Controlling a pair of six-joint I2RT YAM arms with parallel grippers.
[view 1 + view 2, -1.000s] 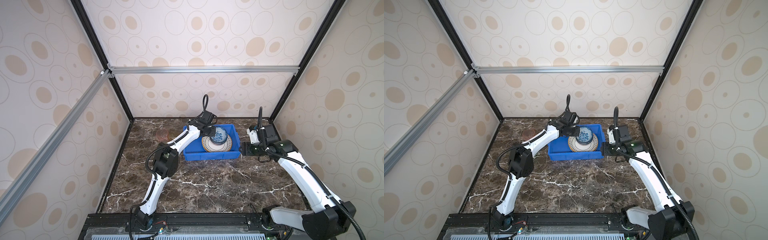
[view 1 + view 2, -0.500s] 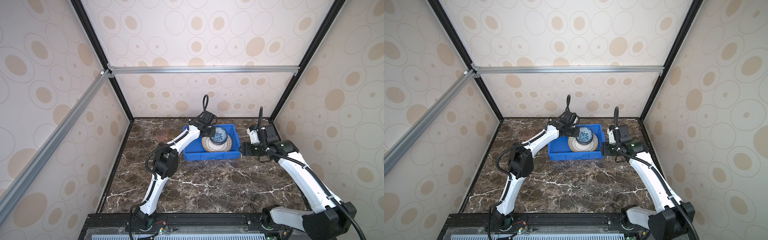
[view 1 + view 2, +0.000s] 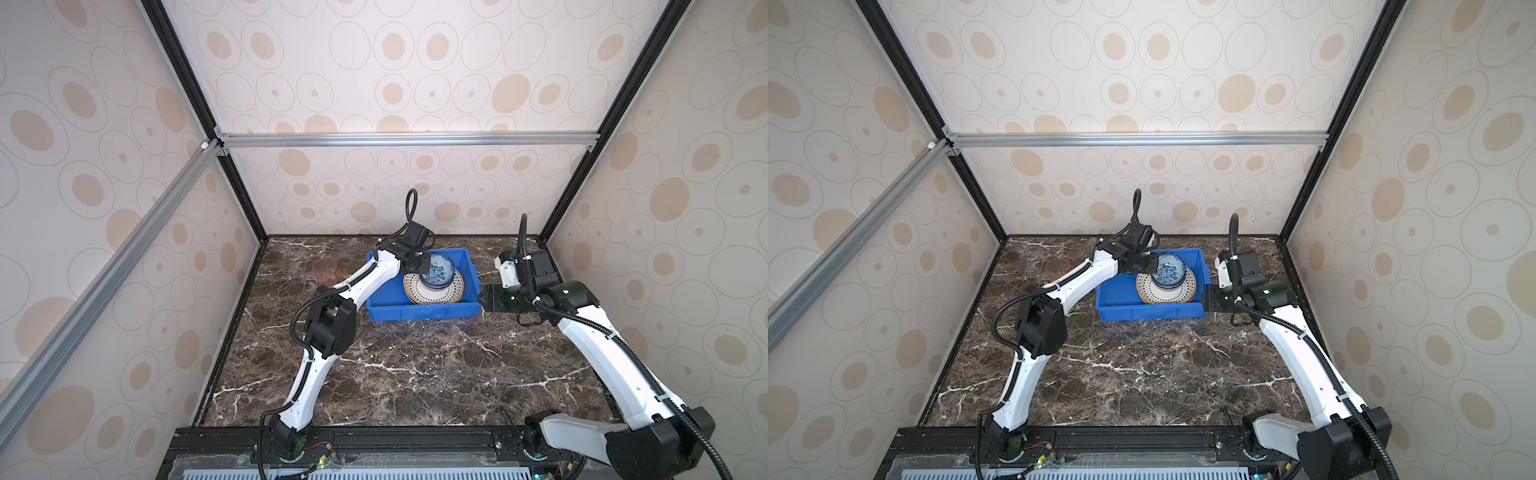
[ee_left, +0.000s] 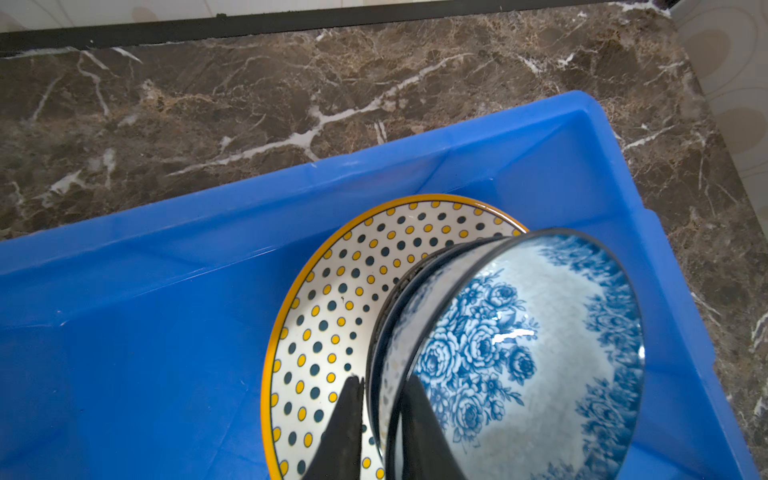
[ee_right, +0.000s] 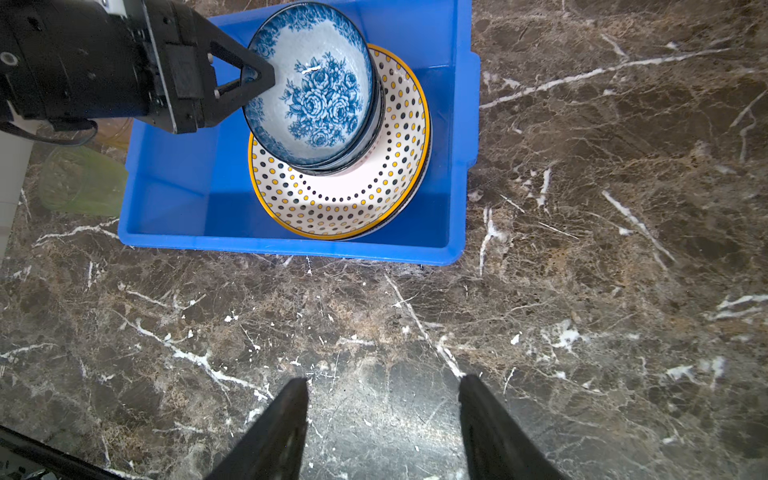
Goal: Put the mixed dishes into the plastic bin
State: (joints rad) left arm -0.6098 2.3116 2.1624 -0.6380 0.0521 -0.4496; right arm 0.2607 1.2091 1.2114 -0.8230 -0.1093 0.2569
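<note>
The blue plastic bin [image 3: 419, 318] [image 3: 1150, 311] [image 5: 291, 249] stands at the back of the marble table. In it lies a dotted yellow-rimmed plate [image 3: 432, 296] [image 4: 353, 270] [image 5: 340, 199] with a dark-rimmed bowl [image 5: 368, 143] on top. A blue-white floral bowl [image 3: 436, 272] [image 3: 1168, 269] [image 4: 540, 353] [image 5: 316, 95] sits tilted in that bowl. My left gripper [image 3: 426, 266] [image 4: 381, 380] is shut on its rim, one finger inside and one outside. My right gripper [image 3: 482, 299] [image 5: 382, 380] hangs open over bare marble, just right of the bin.
A pink tumbler [image 3: 325, 269] [image 3: 1057, 267] stands on the table left of the bin. A green tumbler [image 5: 79, 183] lies close against the bin's left side, under my left arm. Patterned walls close the table on three sides.
</note>
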